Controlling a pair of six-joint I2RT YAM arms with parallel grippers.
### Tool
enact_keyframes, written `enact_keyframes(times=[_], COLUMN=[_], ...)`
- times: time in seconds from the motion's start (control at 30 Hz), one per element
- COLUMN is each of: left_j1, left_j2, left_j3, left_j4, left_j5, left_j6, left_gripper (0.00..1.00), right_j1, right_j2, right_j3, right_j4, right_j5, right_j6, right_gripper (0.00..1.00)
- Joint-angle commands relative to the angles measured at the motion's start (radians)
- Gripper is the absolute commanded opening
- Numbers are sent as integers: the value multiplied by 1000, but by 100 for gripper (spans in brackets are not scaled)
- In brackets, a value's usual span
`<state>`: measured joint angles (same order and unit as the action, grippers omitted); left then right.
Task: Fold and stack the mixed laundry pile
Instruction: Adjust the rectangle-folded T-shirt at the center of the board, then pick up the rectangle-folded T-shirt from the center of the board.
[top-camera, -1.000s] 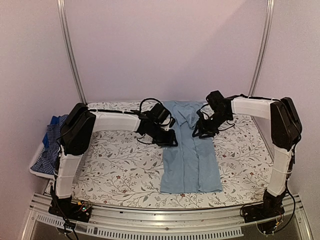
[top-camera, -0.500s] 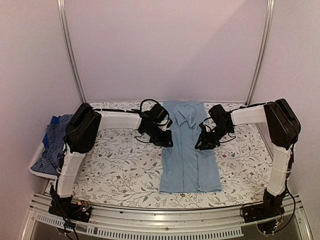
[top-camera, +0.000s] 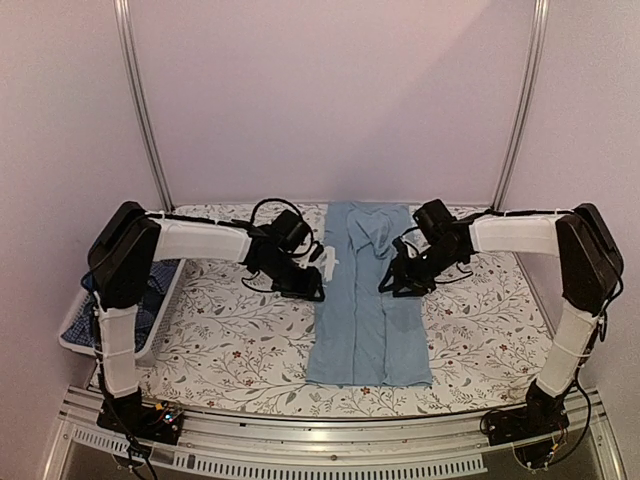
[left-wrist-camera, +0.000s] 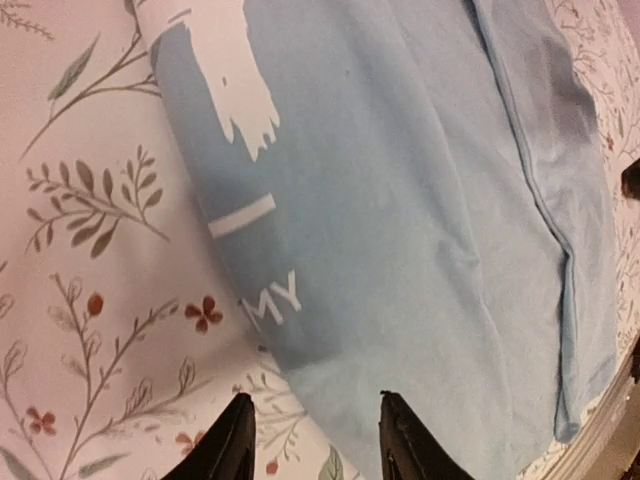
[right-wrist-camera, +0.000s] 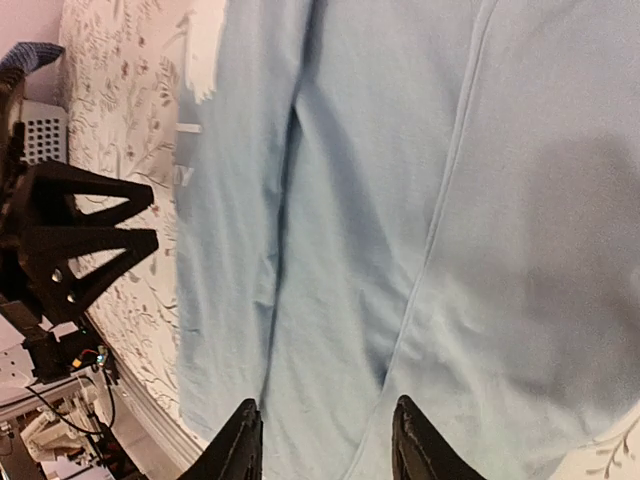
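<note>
Light-blue shirt (top-camera: 368, 320): long folded strip, mid-worktop (top-camera: 230, 340), running far to near; white print, "MY" legible at its left edge. White basket (top-camera: 72, 345), left edge: blue checked garments (top-camera: 82, 318). Left hand (left-wrist-camera: 315, 440) released, empty, over the print edge. Right hand (right-wrist-camera: 325, 440) released, empty, over the shirt's right half.

Light-blue shirt (left-wrist-camera: 420, 200) on floral tablecloth (left-wrist-camera: 90, 300)

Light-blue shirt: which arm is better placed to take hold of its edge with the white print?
Left. The left gripper is open right at that edge of the light-blue shirt, with the white print just ahead of its fingers. The right gripper, also open, is over the shirt's other side.
</note>
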<state>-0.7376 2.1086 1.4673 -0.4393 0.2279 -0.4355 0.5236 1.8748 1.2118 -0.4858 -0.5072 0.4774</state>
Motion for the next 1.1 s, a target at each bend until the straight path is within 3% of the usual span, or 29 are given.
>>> enact_keyframes(times=[0.0,0.2,0.37,0.73,1.07], left_j1=[-3,-40,-124,-177,-243], left_j2=[-236,-446,-531,-477,-369], left_j3=[-146,-514,-705,-767,-705], left_j4=[35,136,258,349,359], left_j5=[25,120,182,267,279], left_j6=[-19,-174,-313,-337,-308], left_gripper=[43,42,39,35,28], right_j1=[3,6,16,67,223], right_j2=[-245,-490,-616,-629,-475], right_j3=[-49,-410,-613,-751,-761], right_j4=[-86,-70,-6,69,174], right_j5=[4,-16,-40,-27,-5], right_j6=[46,185,260,324,389], right_gripper=[45,44,44,43,32])
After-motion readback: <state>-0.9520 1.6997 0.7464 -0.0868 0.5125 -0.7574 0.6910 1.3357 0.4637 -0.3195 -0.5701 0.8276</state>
